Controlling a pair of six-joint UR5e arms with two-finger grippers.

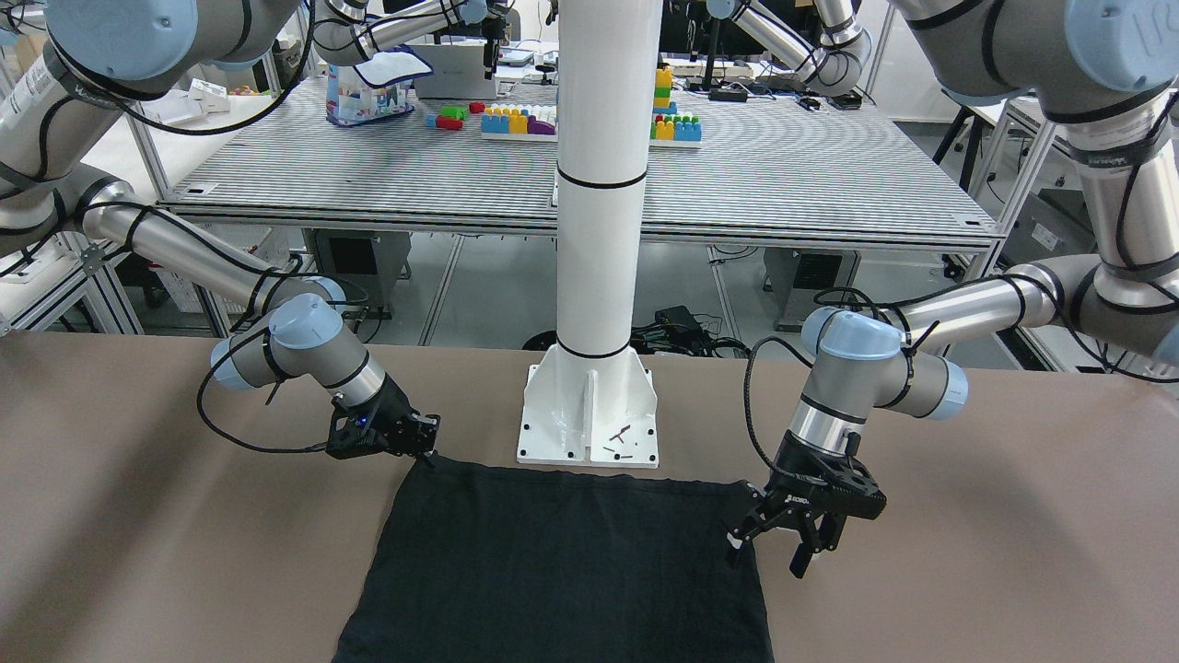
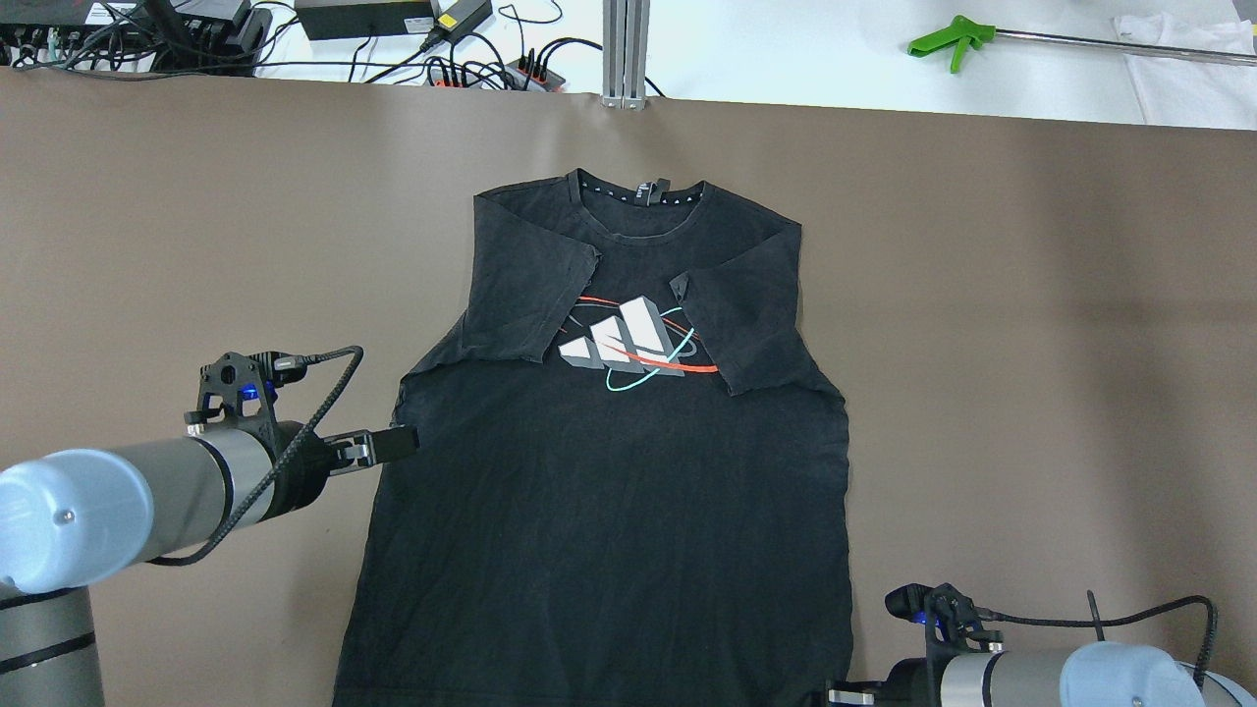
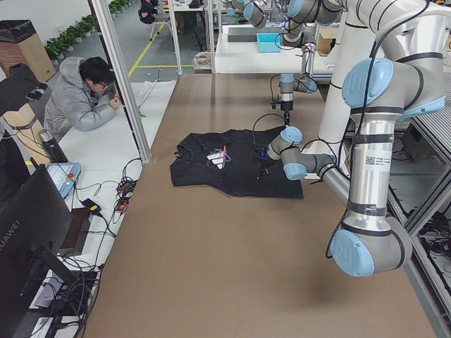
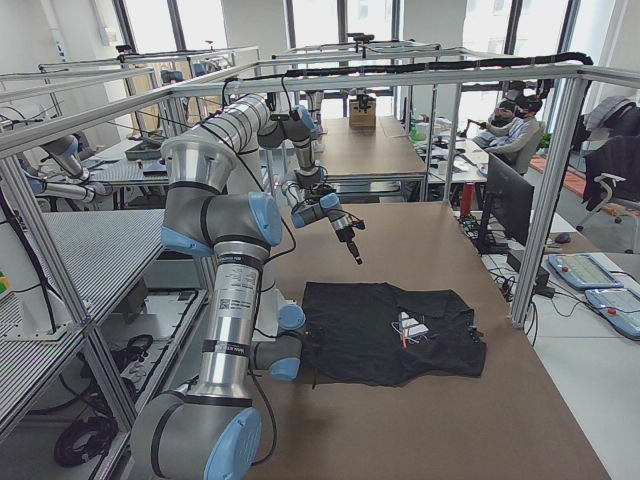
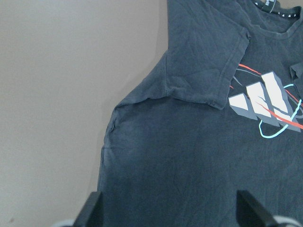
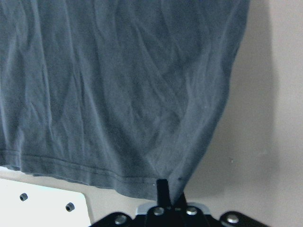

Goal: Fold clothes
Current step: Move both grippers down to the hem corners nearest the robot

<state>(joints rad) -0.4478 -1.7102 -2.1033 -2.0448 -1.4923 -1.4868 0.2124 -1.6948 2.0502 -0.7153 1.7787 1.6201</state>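
My right claw point(image 1: 426, 451) pinches a hem corner of the black shirt point(image 2: 609, 511), left claw point(image 1: 772, 550) spread wide; limp, light cloth, I'd grip corners.

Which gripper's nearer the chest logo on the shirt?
Left. The left gripper is at the shirt's side edge, a little short of the logo; the right gripper is back at the hem corner.
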